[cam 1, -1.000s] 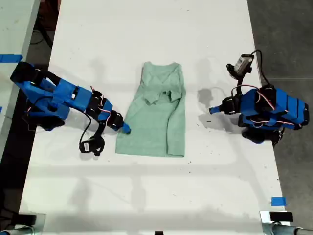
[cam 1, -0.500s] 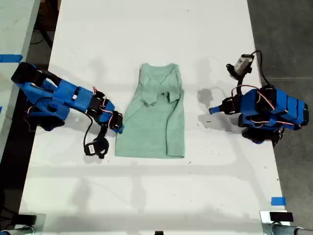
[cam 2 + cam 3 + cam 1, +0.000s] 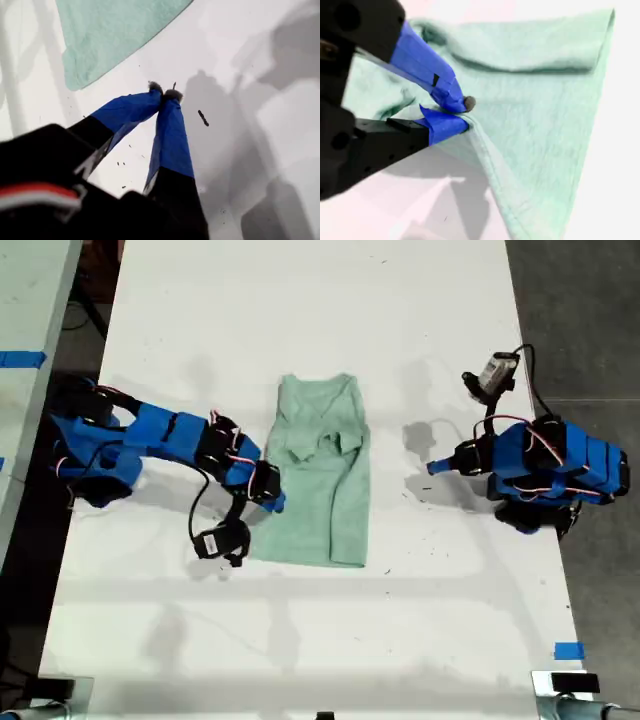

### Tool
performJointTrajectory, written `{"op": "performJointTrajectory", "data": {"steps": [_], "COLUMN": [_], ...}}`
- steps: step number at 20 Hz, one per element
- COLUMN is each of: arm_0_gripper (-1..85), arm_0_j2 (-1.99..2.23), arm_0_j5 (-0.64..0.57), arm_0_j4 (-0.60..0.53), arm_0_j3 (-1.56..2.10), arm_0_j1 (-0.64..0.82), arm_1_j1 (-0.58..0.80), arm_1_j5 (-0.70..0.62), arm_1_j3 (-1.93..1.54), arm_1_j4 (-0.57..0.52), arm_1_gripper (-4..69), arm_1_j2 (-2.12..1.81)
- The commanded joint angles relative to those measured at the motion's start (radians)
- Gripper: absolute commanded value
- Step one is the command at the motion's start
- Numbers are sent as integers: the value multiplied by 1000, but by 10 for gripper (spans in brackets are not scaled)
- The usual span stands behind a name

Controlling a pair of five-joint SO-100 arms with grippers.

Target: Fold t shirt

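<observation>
Shirt position: the t shirt [image 3: 318, 475] lies on the white worktop [image 3: 300, 310], about midway between our two arms, neckline at the far end, with only one side folded in.

Second hand: our second hand [image 3: 462, 114], on the exterior view's left, is clamped on the shirt's side edge and lifts a ridge of cloth off the worktop.

First hand: our first hand [image 3: 165, 92], on the exterior view's right, has its tips together on nothing and hovers over bare worktop, well apart from the shirt.

Slip risk: the pinch looks thin, so we judge the edge could slide out mid-fold.

Drag risk: nothing pins the shirt, so a sideways pull may shift the whole garment instead of folding it.

Bunching risk: the wrinkled sleeve near the neckline may crumple under the fold.
</observation>
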State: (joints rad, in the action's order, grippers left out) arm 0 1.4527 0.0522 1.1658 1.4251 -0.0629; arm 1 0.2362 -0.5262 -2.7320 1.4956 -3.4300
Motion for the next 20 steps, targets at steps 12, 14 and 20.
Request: {"op": "performJointTrajectory", "data": {"steps": [12, 14, 20], "arm_0_gripper": [261, 217, 173], "arm_0_j2": [614, 887, 1359], "arm_0_j5": [-18, 37, 92], "arm_0_j4": [-147, -152, -244], "arm_0_j3": [523, 853, 1394], "arm_0_j1": [124, 133, 156], "arm_1_j1": [-14, -11, -3], "arm_1_j5": [17, 15, 8], "arm_1_j3": [6, 6, 6], "arm_1_j4": [8, 6, 2], "arm_1_gripper": [15, 15, 15], "arm_1_j2": [-32, -32, -20]}}
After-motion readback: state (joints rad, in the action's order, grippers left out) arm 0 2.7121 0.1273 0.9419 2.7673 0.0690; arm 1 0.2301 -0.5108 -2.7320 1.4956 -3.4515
